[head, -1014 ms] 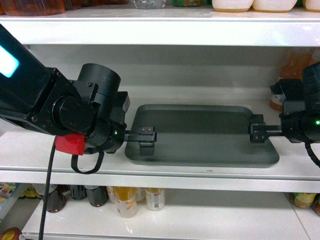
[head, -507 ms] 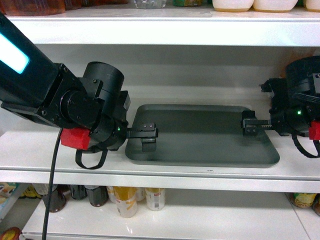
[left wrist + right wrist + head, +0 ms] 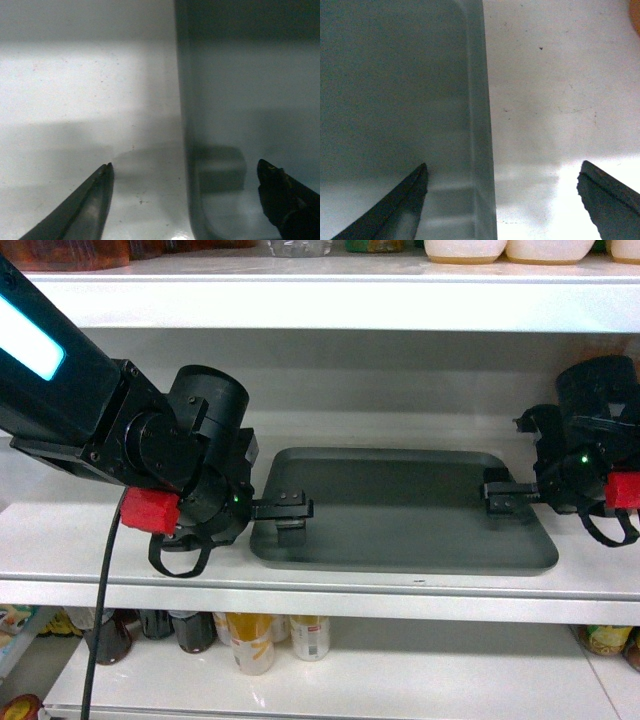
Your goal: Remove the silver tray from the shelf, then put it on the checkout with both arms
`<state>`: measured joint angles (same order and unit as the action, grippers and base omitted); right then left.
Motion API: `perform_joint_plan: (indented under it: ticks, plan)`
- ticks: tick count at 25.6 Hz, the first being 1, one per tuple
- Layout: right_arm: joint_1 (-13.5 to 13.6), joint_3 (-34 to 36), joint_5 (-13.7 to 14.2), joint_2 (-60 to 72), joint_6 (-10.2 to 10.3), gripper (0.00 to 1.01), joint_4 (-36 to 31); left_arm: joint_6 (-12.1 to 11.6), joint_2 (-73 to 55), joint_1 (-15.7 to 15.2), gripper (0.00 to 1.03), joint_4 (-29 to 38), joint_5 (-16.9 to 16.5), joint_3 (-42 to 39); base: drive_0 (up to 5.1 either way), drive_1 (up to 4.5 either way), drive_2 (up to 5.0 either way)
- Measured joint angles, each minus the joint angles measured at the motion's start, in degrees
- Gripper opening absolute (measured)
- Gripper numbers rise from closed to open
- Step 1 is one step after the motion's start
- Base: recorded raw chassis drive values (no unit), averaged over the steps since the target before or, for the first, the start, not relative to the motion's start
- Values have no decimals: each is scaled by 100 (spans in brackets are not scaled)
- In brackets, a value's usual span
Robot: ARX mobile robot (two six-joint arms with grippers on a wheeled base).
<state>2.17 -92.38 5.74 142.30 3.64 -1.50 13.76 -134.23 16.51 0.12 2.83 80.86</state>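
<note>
The silver tray [image 3: 400, 510] lies flat on the white shelf [image 3: 70, 535], long side toward me. My left gripper [image 3: 284, 511] sits at the tray's left rim. In the left wrist view this gripper [image 3: 185, 164] is open, the tray rim [image 3: 186, 125] running between its fingers without touching either. My right gripper [image 3: 503, 498] is at the tray's right end. In the right wrist view that gripper [image 3: 503, 164] is open too, one finger over the tray [image 3: 395, 90] and the other over the bare shelf [image 3: 555, 100]. The checkout is out of view.
Another shelf board [image 3: 330, 300] hangs close above the tray and carries jars and containers. Bottles and cans [image 3: 250, 640] stand on the shelf below. An orange item [image 3: 636, 15] sits on the shelf just beyond the tray's right end.
The right arm's wrist has swung, and its gripper has slid a little left along the tray's right end. The left arm has shifted slightly. The tray has not moved.
</note>
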Motion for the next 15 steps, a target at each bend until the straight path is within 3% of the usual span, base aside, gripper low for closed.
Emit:
perform_joint_plan:
  ticks: [3,4,9,15]
  plan:
    - [0,-2,-127,0,107,64,136,-4,-7,-17,58,-90,22,4,0,0,0]
    - [0,-2,-138,0,109,58,151,-4,-7,-24,53,-133,55,7,0,0,0]
    - [0,-2,-155,0,107,42,170,0,-7,-35,37,-181,79,11,0,0,0]
    - [0,-2,-170,-2,103,29,192,0,-7,-33,24,-177,44,11,0,0,0]
